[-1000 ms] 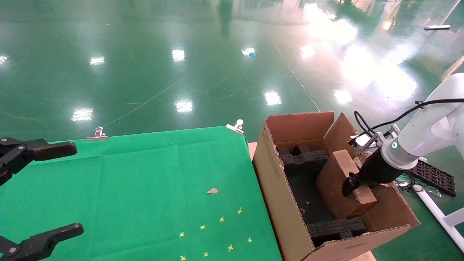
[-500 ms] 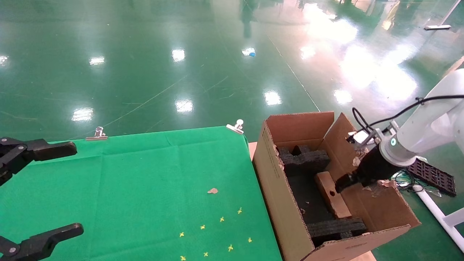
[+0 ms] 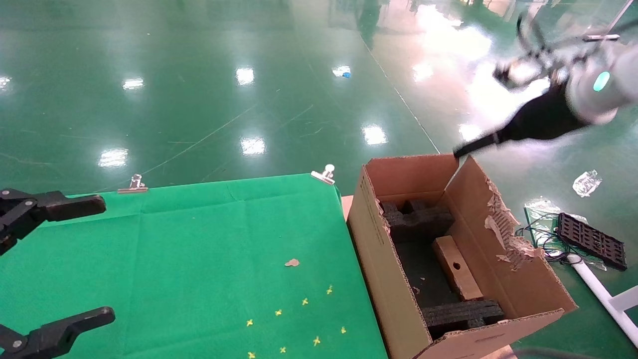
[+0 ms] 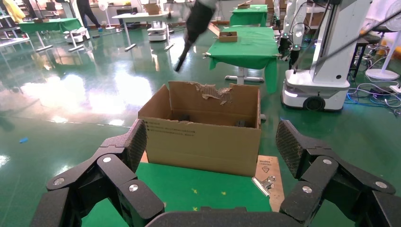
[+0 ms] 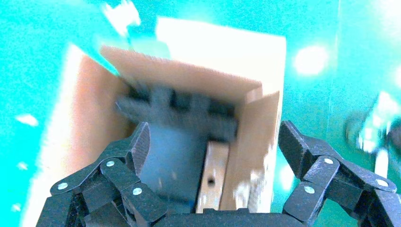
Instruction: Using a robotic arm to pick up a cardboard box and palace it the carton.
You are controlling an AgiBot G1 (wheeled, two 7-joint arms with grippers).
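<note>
Half a second ago the robotic arm (image 3: 593, 94) reached down inside the carton (image 3: 389, 259) with its hand just beside the cardboard box; now it has swung up and away, and the right hand (image 3: 461, 149) hangs in the air above the carton's far right corner, well clear of everything. In the right wrist view its fingers (image 5: 118, 165) are spread wide with nothing between them. The cardboard box (image 3: 456, 268) has stayed where it was: down inside the carton, standing on a long edge and leaning toward the torn right flap (image 3: 506, 227), between the two black foam blocks (image 3: 418, 219). It is a flat brown slab, and its upward narrow side shows a small round hole. The left hand (image 3: 50, 264) is parked over the near left of the green bench (image 3: 199, 249), its fingers also wide apart and empty.
</note>
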